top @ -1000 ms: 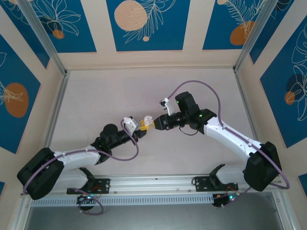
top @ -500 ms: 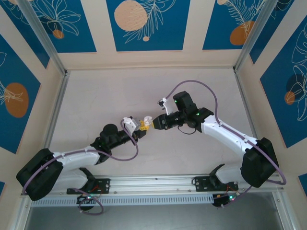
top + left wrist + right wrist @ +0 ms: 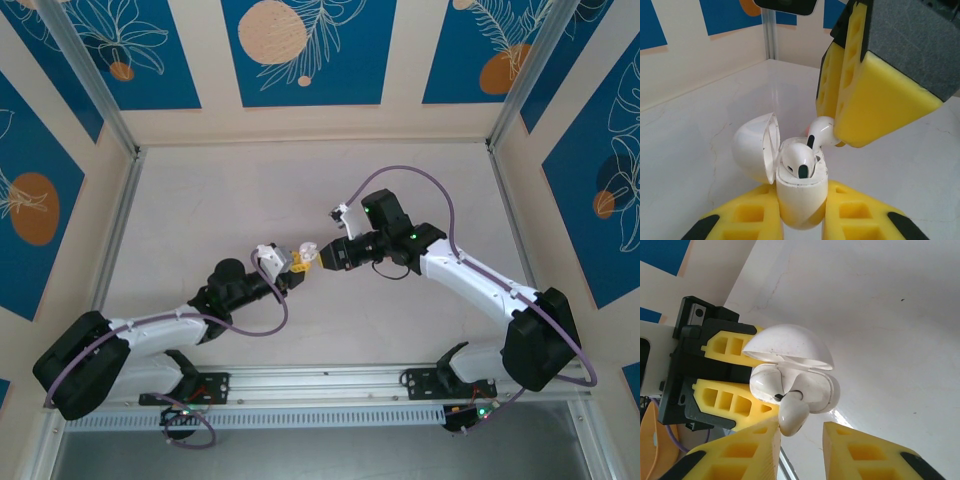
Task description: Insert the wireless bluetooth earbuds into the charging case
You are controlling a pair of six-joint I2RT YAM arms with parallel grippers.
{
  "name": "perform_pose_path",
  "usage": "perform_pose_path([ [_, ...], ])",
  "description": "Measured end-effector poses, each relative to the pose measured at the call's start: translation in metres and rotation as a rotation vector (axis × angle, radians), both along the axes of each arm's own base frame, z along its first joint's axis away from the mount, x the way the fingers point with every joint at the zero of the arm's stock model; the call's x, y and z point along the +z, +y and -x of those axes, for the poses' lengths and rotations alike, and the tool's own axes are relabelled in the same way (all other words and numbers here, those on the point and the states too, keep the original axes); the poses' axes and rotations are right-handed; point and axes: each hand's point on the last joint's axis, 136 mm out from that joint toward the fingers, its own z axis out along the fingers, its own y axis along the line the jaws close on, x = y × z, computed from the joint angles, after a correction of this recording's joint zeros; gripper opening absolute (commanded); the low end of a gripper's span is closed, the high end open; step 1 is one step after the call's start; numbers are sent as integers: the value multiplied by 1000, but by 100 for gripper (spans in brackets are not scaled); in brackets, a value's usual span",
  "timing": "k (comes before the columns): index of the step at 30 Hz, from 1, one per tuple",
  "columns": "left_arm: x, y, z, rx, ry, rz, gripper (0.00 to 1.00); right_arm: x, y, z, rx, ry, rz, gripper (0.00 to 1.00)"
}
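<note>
Tabletop of pale, faintly veined white laminate (image 3: pixel 200 200), walled by cream panels printed with blue leaf motifs and orange discs (image 3: pixel 300 50), with aluminium corner posts (image 3: pixel 100 90) at the back. From my remote station I list the following.

1. Left gripper (image 3: pixel 293 263): yellow ribbed fingers on a black mount, reaching to mid-table. On its own wrist camera I see the left gripper (image 3: pixel 801 216) clamped tight on the base of item 2, one finger on each flank. The right wrist camera shows the left gripper (image 3: pixel 762 377) from the side.

2. White glossy plastic charging case (image 3: pixel 801 192): egg-shaped, held upright clear of the table. Overhead, the case (image 3: pixel 306 250) sits where the two arms meet. Its domed hinged lid (image 3: pixel 754 150) stands open, swung to the left in the left wrist view. In the right wrist view the lid (image 3: pixel 790 342) arches over the case body (image 3: pixel 815 390).

3. White glossy seated earbud (image 3: pixel 799 159): rounded head showing in the socket nearer the lid, dark oval grille facing the camera.

4. White glossy second earbud (image 3: pixel 821 131): at the mouth of the case, just beside item 3 and tilted, its lower end at the rim of the free socket. How deep it sits I cannot tell.

5. Right gripper (image 3: pixel 318 255): the same yellow fingers, set above and to the right of the case in the left wrist view (image 3: pixel 834 134). On its own camera I read the right gripper (image 3: pixel 800 436) as open about the head of the second earbud (image 3: pixel 792 415).
</note>
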Motion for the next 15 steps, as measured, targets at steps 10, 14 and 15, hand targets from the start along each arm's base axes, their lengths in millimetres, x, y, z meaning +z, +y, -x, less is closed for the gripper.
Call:
perform_pose_path([
  [10, 1, 1, 1, 0, 1, -2, 18, -3, -5, -5, -24, -2, 21, 28],
  [14, 0, 1, 1, 0, 2, -3, 18, -1, -6, -6, -27, -5, 18, 30],
  [15, 0, 1, 1, 0, 3, -3, 18, -1, -6, -7, -29, -6, 17, 30],
])
